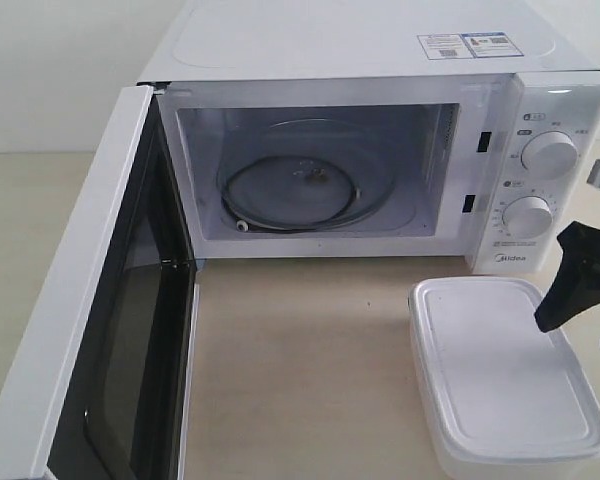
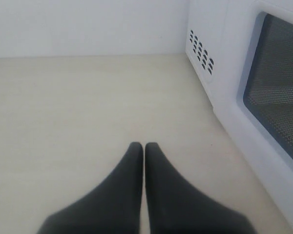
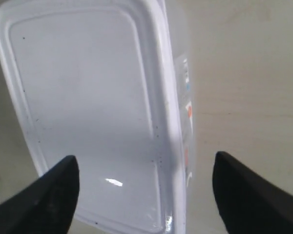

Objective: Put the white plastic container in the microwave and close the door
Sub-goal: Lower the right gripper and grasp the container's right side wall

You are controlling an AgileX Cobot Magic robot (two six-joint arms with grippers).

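Observation:
The white plastic container (image 1: 500,370) rests on the table at the front right, lid on; its red label (image 3: 188,112) shows on one side. My right gripper (image 1: 590,312) hangs open just above the container's right edge. In the right wrist view its two fingers straddle that long rim of the container (image 3: 88,97), one over the lid, one over the table. The microwave (image 1: 380,60) stands at the back with its door (image 1: 90,330) swung wide to the left and the glass turntable (image 1: 295,190) bare. My left gripper (image 2: 144,145) is shut and empty over the table beside the door (image 2: 278,92).
Two round dials (image 1: 548,155) sit on the microwave's right panel, close behind the right gripper. Vent holes (image 2: 201,52) mark the microwave's side. Beige tabletop (image 1: 300,360) stretches between the open door and the container.

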